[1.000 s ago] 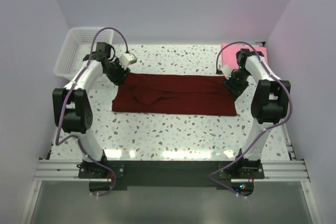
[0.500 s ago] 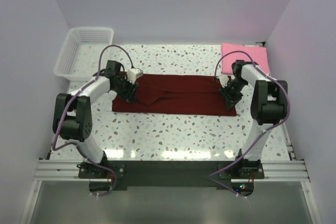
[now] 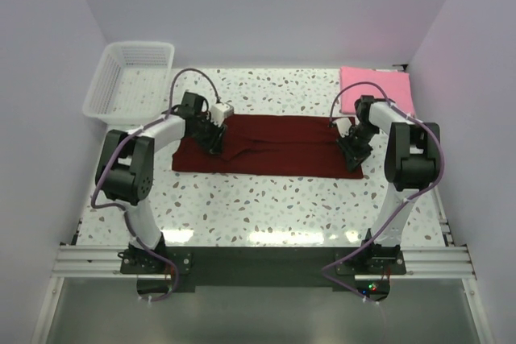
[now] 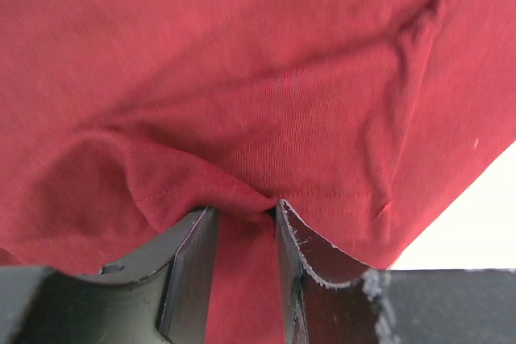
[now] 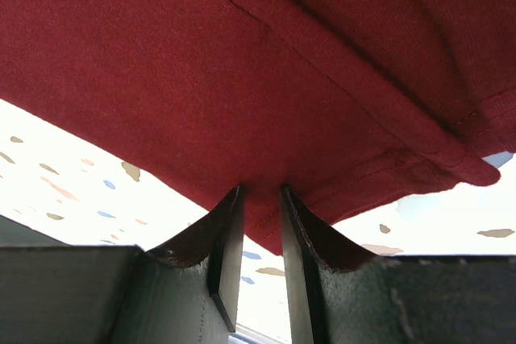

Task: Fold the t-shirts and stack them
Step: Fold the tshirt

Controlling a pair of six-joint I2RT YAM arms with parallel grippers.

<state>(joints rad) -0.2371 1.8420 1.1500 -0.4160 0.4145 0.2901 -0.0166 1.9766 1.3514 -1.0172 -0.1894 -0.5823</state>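
Note:
A dark red t-shirt [image 3: 274, 147] lies folded into a long band across the middle of the table. My left gripper [image 3: 216, 136] is part open at a fold of the red t-shirt [image 4: 266, 102] near its left end, the cloth not yet pinched between the fingers [image 4: 189, 263]. My right gripper [image 3: 352, 149] is part open over the hem of the red t-shirt [image 5: 266, 78] at its right end. A folded pink t-shirt [image 3: 376, 88] lies at the back right corner.
A white plastic basket [image 3: 129, 76] stands at the back left corner. The speckled white table [image 3: 266, 207] runs between the walls on both sides. The arm bases sit on a rail at the near edge.
My left gripper has moved right and inward over the shirt. My right gripper has shifted slightly left and nearer. The shirt's left part is now bunched.

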